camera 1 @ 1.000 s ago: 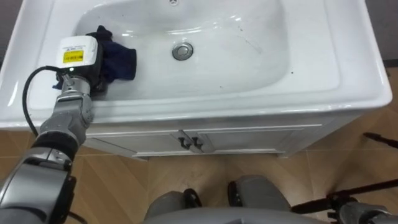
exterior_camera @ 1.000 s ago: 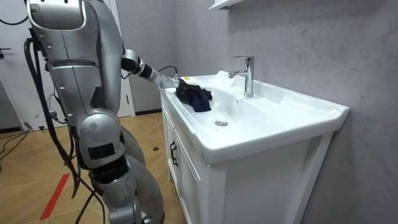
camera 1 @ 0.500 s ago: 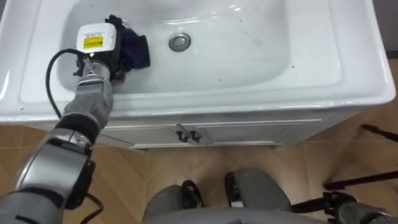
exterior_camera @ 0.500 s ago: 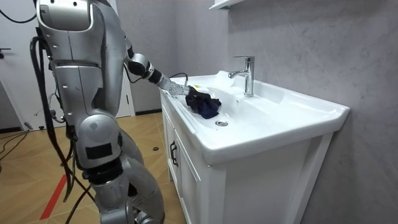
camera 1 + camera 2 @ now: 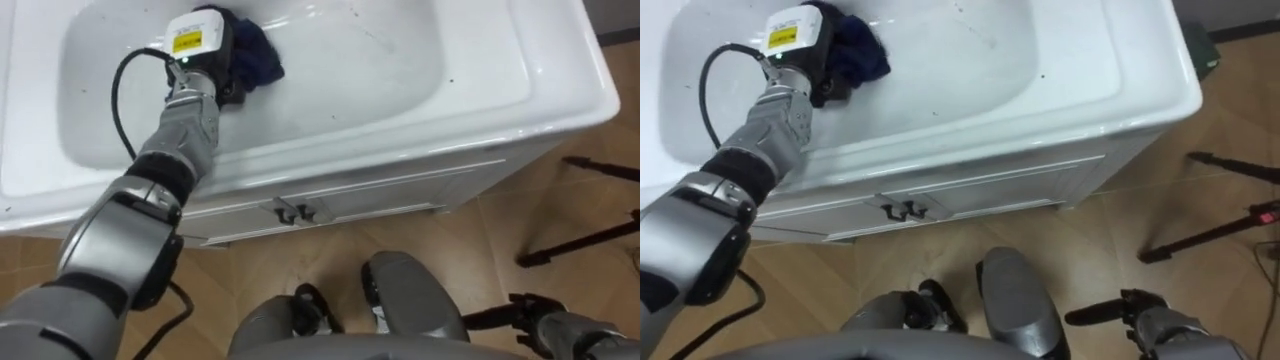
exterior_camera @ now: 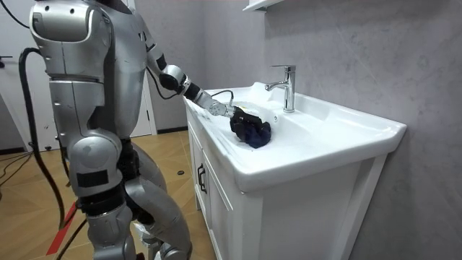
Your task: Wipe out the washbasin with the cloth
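A white basin (image 5: 560,80) is set on a white cabinet, and I stand at its front edge. A bunched dark blue cloth (image 5: 258,55) lies in the bowl near its middle. My left hand (image 5: 212,76) reaches into the bowl from the left with its fingers curled down on the cloth's near side. In the room view the left hand (image 6: 225,110) presses the cloth (image 6: 253,131) against the bowl below the faucet. My right hand (image 5: 1170,328) hangs low at the lower right, beside my leg.
A chrome faucet (image 6: 286,87) stands at the back of the basin against the grey wall. Cabinet doors with dark handles (image 5: 290,212) are below the rim. Dark tripod legs (image 5: 590,240) cross the wooden floor at the right.
My left hand has swept the cloth from the bowl's left side toward its middle, over where the drain showed. My view has shifted as my body leaned and turned.
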Controlling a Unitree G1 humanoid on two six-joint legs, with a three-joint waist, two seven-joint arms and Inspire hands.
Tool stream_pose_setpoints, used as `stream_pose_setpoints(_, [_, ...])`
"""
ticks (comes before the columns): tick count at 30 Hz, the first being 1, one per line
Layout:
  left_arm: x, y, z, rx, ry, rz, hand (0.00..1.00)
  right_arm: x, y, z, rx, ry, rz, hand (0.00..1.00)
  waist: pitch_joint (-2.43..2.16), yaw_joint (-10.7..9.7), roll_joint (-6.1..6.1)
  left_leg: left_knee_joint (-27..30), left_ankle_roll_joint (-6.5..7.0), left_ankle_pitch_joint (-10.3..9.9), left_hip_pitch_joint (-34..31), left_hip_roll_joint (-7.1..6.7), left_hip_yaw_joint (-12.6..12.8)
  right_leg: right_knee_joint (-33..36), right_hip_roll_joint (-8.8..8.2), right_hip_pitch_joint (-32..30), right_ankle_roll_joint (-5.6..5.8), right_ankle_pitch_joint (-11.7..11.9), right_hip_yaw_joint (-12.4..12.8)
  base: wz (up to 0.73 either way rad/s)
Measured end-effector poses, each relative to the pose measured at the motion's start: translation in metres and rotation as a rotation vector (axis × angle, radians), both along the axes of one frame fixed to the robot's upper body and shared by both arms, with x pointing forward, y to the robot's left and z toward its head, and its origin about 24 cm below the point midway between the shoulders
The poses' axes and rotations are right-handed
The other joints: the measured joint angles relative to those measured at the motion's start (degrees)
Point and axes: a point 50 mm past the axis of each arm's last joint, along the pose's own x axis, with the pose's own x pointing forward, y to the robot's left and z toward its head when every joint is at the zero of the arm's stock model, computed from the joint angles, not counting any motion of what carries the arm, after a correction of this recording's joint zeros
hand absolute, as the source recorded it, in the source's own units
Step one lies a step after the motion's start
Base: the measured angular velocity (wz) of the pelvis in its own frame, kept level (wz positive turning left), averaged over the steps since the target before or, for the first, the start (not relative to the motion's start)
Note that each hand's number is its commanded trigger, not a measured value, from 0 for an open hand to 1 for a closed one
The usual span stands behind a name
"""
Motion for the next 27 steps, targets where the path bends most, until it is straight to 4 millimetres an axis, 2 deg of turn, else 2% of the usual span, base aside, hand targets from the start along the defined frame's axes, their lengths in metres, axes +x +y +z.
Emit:
stream_pose_setpoints(2, [0.0,-0.001,-0.001,-0.026,0.005,0.006,1.0,0.0,-0.001,0.0,-0.001,0.0,-0.001,0.0,0.0,-0.41,0.11,0.0,0.29,-0.19,0.08,0.0,0.07,-0.01,0.08,-0.18,0.29,-0.04,0.25,0.0])
stream_pose_setpoints(8, [0.001,-0.016,0.0,-0.071,0.018,-0.036,1.0,0.002,-0.008,0.004,-0.016,-0.007,-0.009,0.0,-0.03,-1.04,2.24,-0.3,1.24,-1.03,0.11,-0.13,0.78,0.14,-0.38,-0.67,1.13,0.24,0.84,-0.05])
stream_pose_setpoints(10, [0.002,-0.026,0.003,-0.105,0.011,-0.061,1.0,0.002,-0.005,0.003,-0.007,-0.005,-0.005,0.0,0.0,-1.43,2.34,-0.48,1.68,-1.5,0.12,-0.27,1.09,0.6,-0.49,-0.76,1.46,0.17,1.27,-0.03])
stream_pose_setpoints(13, [0.002,-0.039,0.007,-0.132,-0.004,-0.095,1.0,-0.001,-0.007,0.002,-0.012,0.001,-0.003,0.0,0.04,-1.69,2.67,-0.13,1.59,-2.31,0.01,-0.39,1.12,0.86,-0.6,-0.74,1.87,-0.07,1.41,0.0])
stream_pose_setpoints(17, [0.001,-0.064,0.014,-0.162,-0.032,-0.177,1.0,-0.006,-0.007,0.001,-0.013,0.013,-0.002,0.0,0.0,-1.85,2.8,0.59,2.06,-3.19,0.01,0.0,1.71,0.91,-0.45,-0.77,2.08,-0.2,1.72,-0.08])
stream_pose_setpoints(22, [0.003,-0.074,0.021,-0.267,-0.036,-0.192,1.0,-0.01,-0.007,0.001,-0.023,0.028,0.036,0.0,0.01,-2.05,2.76,0.36,2.43,-3.85,1.18,-0.12,3.93,1.68,-0.37,-0.9,2.75,-0.59,3.96,-0.2])
stream_pose_setpoints(27, [0.003,-0.075,0.022,-0.287,-0.039,-0.196,1.0,-0.017,-0.008,0.0,-0.021,0.033,0.034,0.0,-0.06,-3.16,2.84,0.4,2.69,-4.58,2.1,-0.17,4.76,1.69,-0.22,-0.78,3.26,-0.9,5.03,-0.1])
